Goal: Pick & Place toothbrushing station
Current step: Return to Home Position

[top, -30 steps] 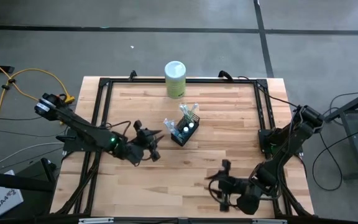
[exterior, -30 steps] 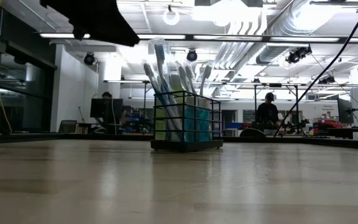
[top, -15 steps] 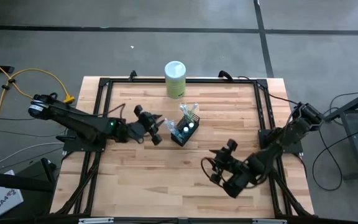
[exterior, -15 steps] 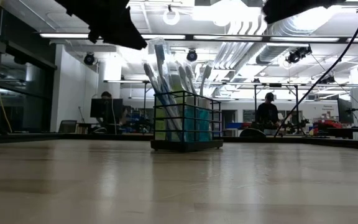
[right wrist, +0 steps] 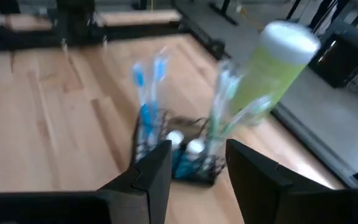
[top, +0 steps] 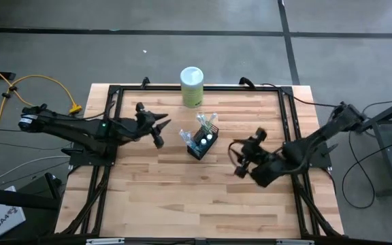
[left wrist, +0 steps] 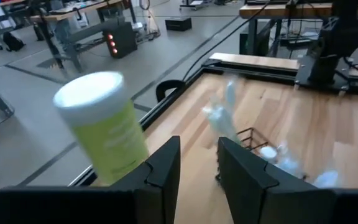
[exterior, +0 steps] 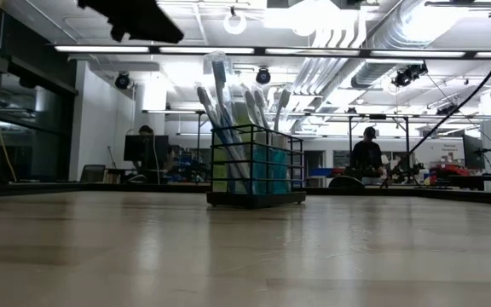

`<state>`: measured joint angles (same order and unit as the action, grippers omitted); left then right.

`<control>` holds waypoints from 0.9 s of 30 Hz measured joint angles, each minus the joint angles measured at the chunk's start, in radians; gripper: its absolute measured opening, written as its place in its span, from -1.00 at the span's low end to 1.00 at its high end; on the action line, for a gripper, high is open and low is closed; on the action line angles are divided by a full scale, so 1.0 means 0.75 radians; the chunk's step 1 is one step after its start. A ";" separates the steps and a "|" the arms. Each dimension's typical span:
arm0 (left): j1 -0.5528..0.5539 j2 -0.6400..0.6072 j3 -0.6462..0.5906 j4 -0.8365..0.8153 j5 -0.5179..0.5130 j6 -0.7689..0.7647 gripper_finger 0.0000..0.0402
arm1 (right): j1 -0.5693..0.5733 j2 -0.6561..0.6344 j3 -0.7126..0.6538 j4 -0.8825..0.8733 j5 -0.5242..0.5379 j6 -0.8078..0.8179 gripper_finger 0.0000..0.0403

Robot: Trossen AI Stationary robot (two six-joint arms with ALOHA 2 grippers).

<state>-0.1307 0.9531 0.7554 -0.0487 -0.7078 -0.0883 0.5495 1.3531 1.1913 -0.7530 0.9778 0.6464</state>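
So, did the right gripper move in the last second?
Yes. In the high view the right gripper went from near the wooden table's front edge to beside the small black wire-mesh holder, not touching.

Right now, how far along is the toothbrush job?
Done: toothbrushes and tubes stand in the holder. In hand: nothing; the left gripper and right gripper are open and empty, one on each side of the holder. Left: parking both arms.
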 joint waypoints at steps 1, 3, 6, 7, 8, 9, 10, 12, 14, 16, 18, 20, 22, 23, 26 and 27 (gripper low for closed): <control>0.006 -0.033 -0.030 0.000 0.000 0.005 -0.49 | 0.000 -0.036 -0.009 0.004 0.017 -0.025 -0.28; 0.014 -0.114 -0.105 0.004 0.000 -0.015 -0.49 | 0.000 -0.119 -0.051 0.012 0.041 -0.050 -0.28; 0.017 -0.236 -0.233 0.049 0.031 -0.051 -0.49 | 0.000 -0.247 -0.172 0.062 0.056 -0.056 -0.28; 0.014 -0.274 -0.276 0.079 0.055 -0.048 -0.49 | 0.000 -0.285 -0.219 0.094 0.051 -0.059 -0.28; 0.008 -0.314 -0.322 0.116 0.082 -0.037 -0.49 | 0.000 -0.322 -0.272 0.130 0.047 -0.063 -0.28; 0.002 -0.345 -0.361 0.152 0.109 -0.021 -0.49 | -0.001 -0.354 -0.327 0.168 0.046 -0.068 -0.28; -0.004 -0.377 -0.394 0.188 0.132 -0.003 -0.49 | -0.001 -0.384 -0.377 0.216 0.045 -0.086 -0.28; -0.017 -0.428 -0.450 0.218 0.140 0.024 -0.49 | -0.007 -0.444 -0.477 0.334 0.031 -0.143 -0.28; -0.027 -0.465 -0.485 0.230 0.139 0.049 -0.49 | -0.022 -0.500 -0.563 0.447 -0.002 -0.215 -0.28; -0.033 -0.490 -0.516 0.222 0.139 0.063 -0.49 | -0.038 -0.551 -0.640 0.525 -0.048 -0.272 -0.28; -0.033 -0.503 -0.536 0.226 0.139 0.064 -0.49 | -0.055 -0.603 -0.714 0.579 -0.068 -0.309 -0.28; -0.033 -0.508 -0.552 0.225 0.137 0.063 -0.49 | -0.072 -0.662 -0.786 0.614 -0.094 -0.333 -0.28; -0.029 -0.508 -0.565 0.225 0.135 0.062 -0.49 | -0.085 -0.731 -0.858 0.639 -0.097 -0.335 -0.28; -0.028 -0.508 -0.571 0.224 0.133 0.062 -0.49 | -0.092 -0.768 -0.892 0.666 -0.096 -0.335 -0.28; -0.028 -0.508 -0.581 0.219 0.128 0.041 -0.49 | -0.109 -0.879 -0.994 0.713 -0.151 -0.334 -0.28; -0.028 -0.508 -0.586 0.220 0.128 0.030 -0.49 | -0.115 -0.913 -1.029 0.735 -0.187 -0.337 -0.28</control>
<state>-0.1516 0.5724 0.3159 0.1164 -0.6117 -0.0661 0.4635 0.6685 0.4195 -0.2018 0.8375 0.3940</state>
